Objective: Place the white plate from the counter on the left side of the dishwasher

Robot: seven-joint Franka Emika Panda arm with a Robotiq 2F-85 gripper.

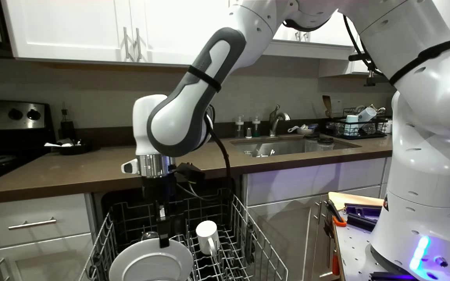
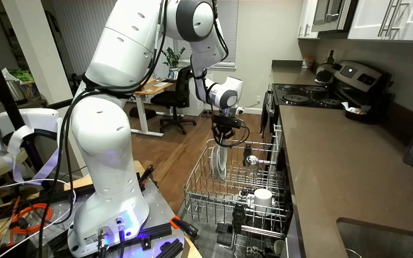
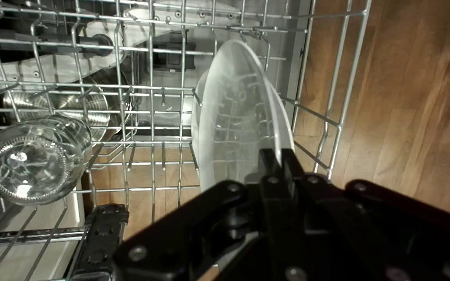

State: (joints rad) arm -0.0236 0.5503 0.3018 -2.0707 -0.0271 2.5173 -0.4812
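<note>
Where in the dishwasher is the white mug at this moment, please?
In an exterior view, the white mug is in the right half of the dishwasher rack, with the white plate and the hand to its left.

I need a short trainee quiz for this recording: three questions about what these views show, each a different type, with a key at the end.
1. True or false: the tool is closed on the rim of a white plate.

2. Multiple choice: the white mug and that plate are
A) touching
B) apart
C) nested

3. Open: which see-through thing shows toward the left edge of the wrist view?

Key:
1. True.
2. B.
3. A clear glass vessel, its base toward the camera.
</note>
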